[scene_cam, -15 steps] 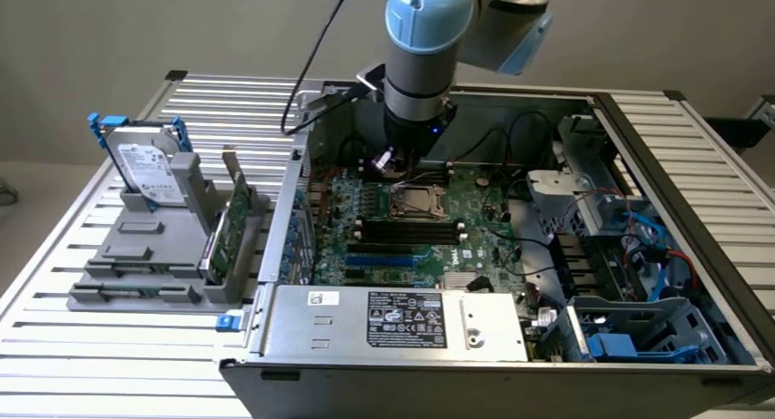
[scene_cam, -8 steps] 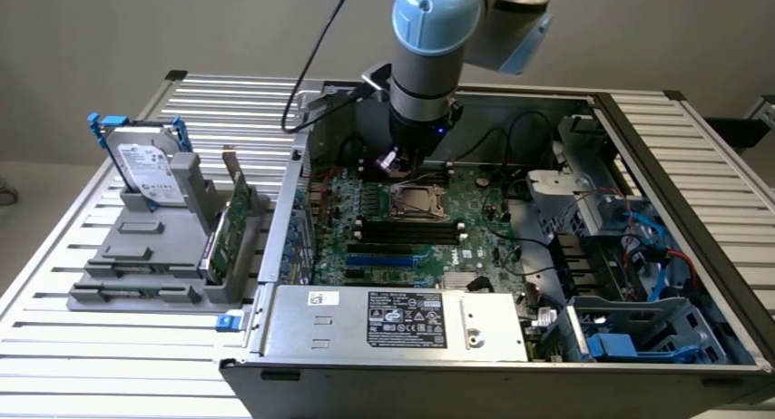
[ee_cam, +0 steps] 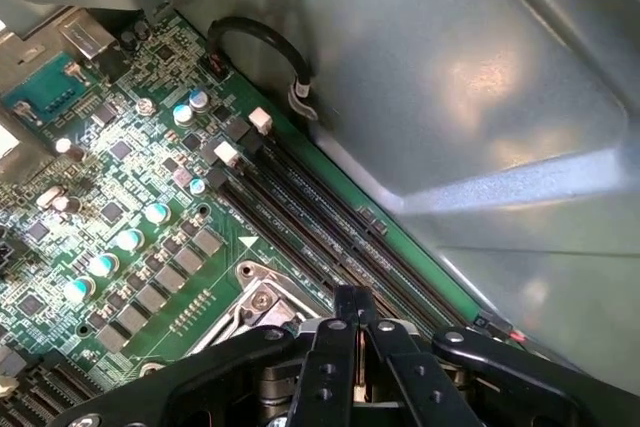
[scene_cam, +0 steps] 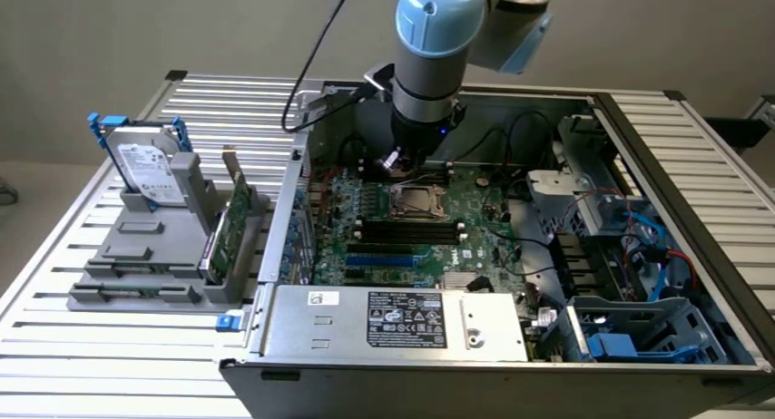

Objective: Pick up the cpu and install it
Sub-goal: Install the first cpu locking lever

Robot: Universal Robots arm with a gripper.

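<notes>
My gripper [scene_cam: 400, 162] hangs low inside the open computer case, just beyond the square metal-framed socket [scene_cam: 416, 199] with its dark centre. In the wrist view the black fingers [ee_cam: 330, 367] are pressed together, so the gripper [ee_cam: 352, 319] is shut. It sits over a corner of the socket frame [ee_cam: 258, 299]. A thin pale sliver shows in the seam between the fingers, and I cannot tell what it is. The cpu is out of view.
Black memory slots [ee_cam: 310, 217] run beside the socket, next to the grey case wall [ee_cam: 480, 97]. The power supply [scene_cam: 400, 321] fills the case's near side, and drive cages with cables [scene_cam: 630, 247] are on the exterior view's right. Outside, a grey holder [scene_cam: 145, 256] carries the hard drive [scene_cam: 151, 172].
</notes>
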